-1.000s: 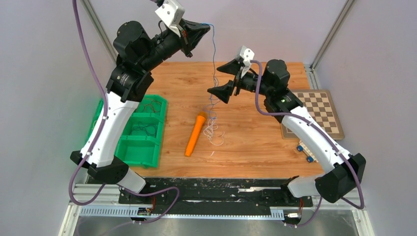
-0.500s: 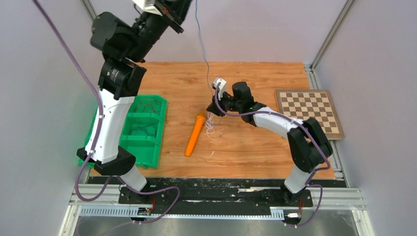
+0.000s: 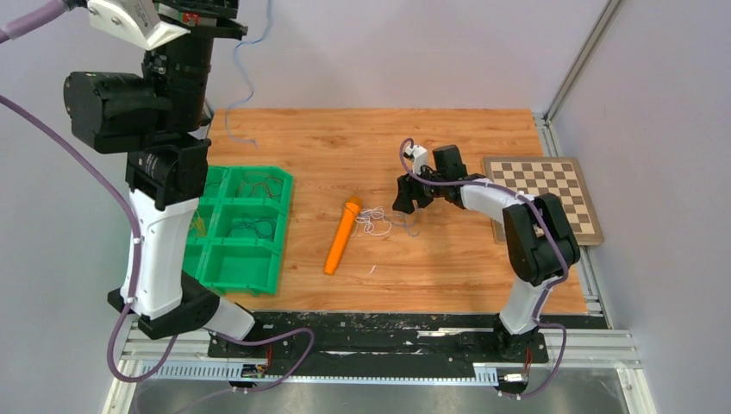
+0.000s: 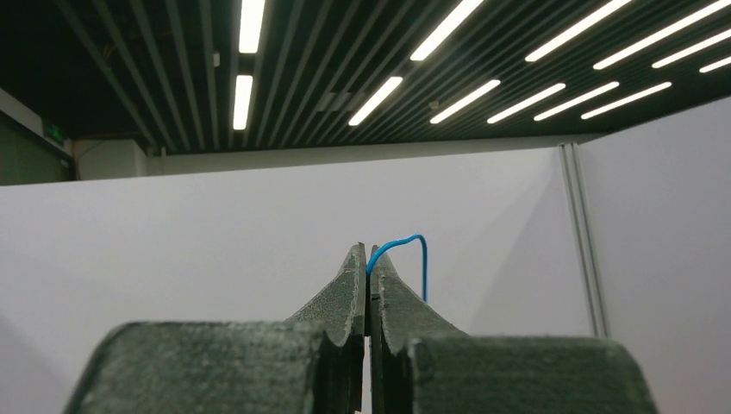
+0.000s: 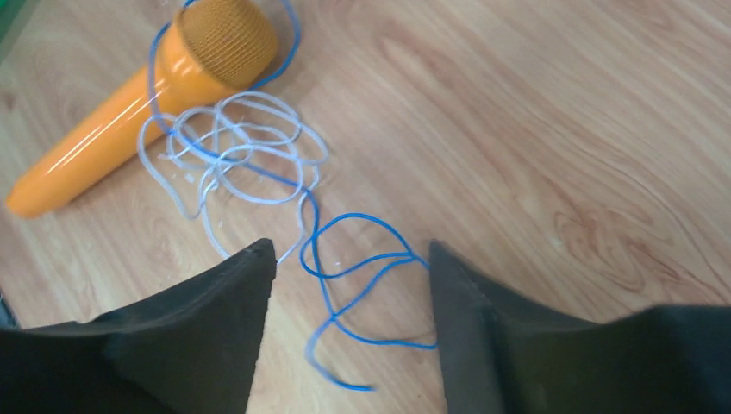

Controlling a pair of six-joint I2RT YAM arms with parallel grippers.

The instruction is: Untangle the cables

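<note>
While the left tool [image 4: 369, 252] clamps a freed blue cable [image 4: 424, 272] aloft, the right tool [image 5: 351, 250] — jaws apart — should draw back from blue loops [image 5: 360, 216] beneath.

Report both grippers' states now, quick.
Left gripper: closed, pinching a hair-thin blue wire.
Right gripper: open, holding nothing.

Two robot arms: the left arm [image 3: 164, 241] and the right arm [image 3: 526, 224]. Two grippers: the left gripper [image 4: 368, 259] and the right gripper [image 5: 349, 250]. One table [image 3: 465, 267].

One orange toy microphone [image 3: 340, 237] and one chessboard [image 3: 543, 194].

One green tray [image 3: 283, 224], with three compartments in its right column. Its left column is partly hidden.

Three cables can be counted: one hanging blue cable [image 3: 246, 78], one white cable [image 5: 250, 159] and one lying blue cable [image 5: 362, 259]. The tray wires [image 3: 263, 184] are too fine to count.
</note>
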